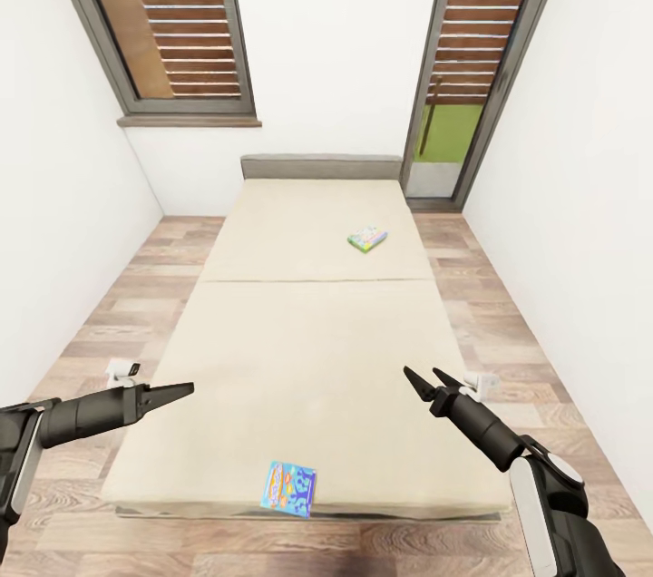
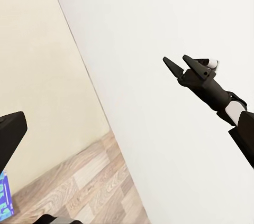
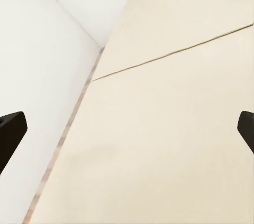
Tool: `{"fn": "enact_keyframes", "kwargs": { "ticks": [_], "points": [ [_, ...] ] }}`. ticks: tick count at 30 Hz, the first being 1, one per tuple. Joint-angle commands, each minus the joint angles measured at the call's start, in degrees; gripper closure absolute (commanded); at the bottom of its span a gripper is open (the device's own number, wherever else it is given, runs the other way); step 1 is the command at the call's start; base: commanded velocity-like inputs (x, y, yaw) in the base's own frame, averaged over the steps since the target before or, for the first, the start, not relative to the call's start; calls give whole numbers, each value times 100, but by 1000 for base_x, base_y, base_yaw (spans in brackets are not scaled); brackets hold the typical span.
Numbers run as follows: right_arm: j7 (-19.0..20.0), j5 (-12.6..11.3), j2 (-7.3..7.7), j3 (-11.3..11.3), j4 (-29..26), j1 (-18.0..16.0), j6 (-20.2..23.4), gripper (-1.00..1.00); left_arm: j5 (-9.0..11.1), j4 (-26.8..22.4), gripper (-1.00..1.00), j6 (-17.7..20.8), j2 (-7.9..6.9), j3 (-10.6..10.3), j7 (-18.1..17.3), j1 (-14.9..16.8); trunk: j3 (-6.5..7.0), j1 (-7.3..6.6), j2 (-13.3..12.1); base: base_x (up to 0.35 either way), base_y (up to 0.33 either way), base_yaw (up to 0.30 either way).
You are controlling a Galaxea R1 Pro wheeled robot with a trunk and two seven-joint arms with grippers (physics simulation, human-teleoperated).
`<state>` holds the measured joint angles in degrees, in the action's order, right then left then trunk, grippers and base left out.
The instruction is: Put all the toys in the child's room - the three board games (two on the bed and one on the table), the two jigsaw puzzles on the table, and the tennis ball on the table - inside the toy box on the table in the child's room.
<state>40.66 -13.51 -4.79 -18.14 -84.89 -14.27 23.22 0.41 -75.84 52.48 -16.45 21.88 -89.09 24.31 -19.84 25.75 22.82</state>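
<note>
Since both board games lie on the bed [image 1: 308,350], blue one [image 1: 290,488] at its near edge, green-edged one [image 1: 367,239] farther up, we hold left tool [image 1: 186,390] parted, right tool [image 1: 424,376] parted, ready.

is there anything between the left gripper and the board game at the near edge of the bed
Nothing visible stands in the way. The blue board game lies flat on the bed near its foot edge, with bare mattress between it and the left gripper, which hangs open-air over the bed's left side. The right gripper is off to the other side.
</note>
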Motion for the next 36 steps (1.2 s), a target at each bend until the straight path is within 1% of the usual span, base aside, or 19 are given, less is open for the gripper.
{"fn": "enact_keyframes", "kwargs": {
  "ticks": [1,10,36],
  "points": [
    [17,-42,-6,-14,-2,-5,50,-100,-4,-1,-100,61,-3,0,-24,3,0,3,10,0,0,0],
    [13,-38,-9,-13,32,-5,44,-100,-3,-1,-100,61,0,1,-23,3,86,3,10,25,-44,0],
    [9,-38,-14,-5,34,-5,42,-100,-6,-1,-100,61,2,1,-21,3,334,3,10,124,-201,0]
  ]
}}
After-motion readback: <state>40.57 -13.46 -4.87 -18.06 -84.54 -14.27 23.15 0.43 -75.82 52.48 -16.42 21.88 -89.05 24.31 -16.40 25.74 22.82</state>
